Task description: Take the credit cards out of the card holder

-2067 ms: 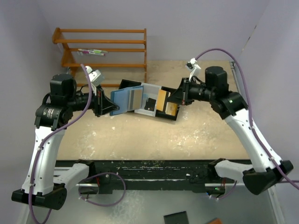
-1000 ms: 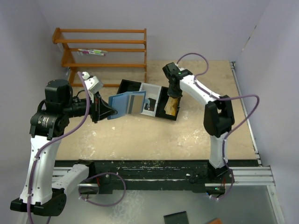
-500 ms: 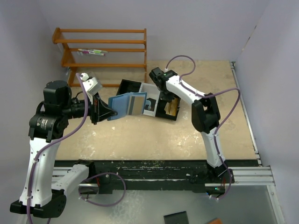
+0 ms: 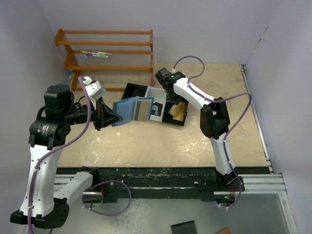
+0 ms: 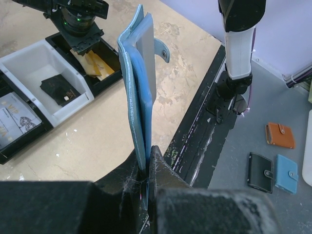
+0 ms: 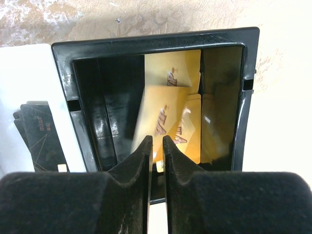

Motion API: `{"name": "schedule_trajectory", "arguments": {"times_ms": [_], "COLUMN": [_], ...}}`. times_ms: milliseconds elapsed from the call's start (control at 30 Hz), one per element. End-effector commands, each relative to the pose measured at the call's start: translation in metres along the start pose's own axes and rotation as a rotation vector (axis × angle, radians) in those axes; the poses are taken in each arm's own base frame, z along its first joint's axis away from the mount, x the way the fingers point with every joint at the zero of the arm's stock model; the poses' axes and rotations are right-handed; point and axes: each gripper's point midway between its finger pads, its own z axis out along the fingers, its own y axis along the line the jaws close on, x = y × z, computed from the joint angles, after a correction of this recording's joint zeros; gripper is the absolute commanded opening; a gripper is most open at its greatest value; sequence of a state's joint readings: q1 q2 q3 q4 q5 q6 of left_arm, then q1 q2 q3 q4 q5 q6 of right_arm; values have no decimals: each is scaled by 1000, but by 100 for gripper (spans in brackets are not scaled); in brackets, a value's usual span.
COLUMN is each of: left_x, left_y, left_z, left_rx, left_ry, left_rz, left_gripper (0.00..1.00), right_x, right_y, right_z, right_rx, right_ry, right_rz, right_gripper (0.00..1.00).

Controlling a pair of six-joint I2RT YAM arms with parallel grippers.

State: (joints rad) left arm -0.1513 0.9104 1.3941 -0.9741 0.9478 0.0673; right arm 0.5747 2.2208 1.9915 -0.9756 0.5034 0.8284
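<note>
Right wrist: gold "VIP" credit cards [image 6: 178, 122] below slightly parted right tool [image 6: 156, 140]; left tool [image 5: 147, 155] gripping card holder [image 5: 130, 97].

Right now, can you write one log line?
left jaws: shut on card holder | right jaws: slightly apart over black tray compartment | gold cards: inside it

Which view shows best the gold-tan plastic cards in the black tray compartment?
The right wrist view: it looks straight into the black compartment, so the gold-tan plastic cards fill the middle and their print shows. The top view gives a small yellow patch beside the right arm; the left wrist view, a corner below it.
</note>
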Motion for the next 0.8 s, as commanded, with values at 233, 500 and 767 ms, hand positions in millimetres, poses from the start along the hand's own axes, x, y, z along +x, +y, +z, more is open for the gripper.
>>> {"name": "schedule_trajectory", "arguments": {"times_ms": [233,500,767], "left_x": [-19,-32,-48], "left_y": [-15,-40,-79], "left_z": [-7,-10,-21], "left_rx": [37,160,369], "left_ry": [-48,-89,-133], "left_rz": [61,52,34], "left_gripper": [0,0,0], "right_x": [-52,-76,25], "right_y": [4,-6,-43], "right_z": [-69,-267,-387], "right_rx": [-193,-1024,-1654], "right_ry": [-161,-572,-650], "right_rz": [57,31,-347], "right_gripper": [50,100,98]}}
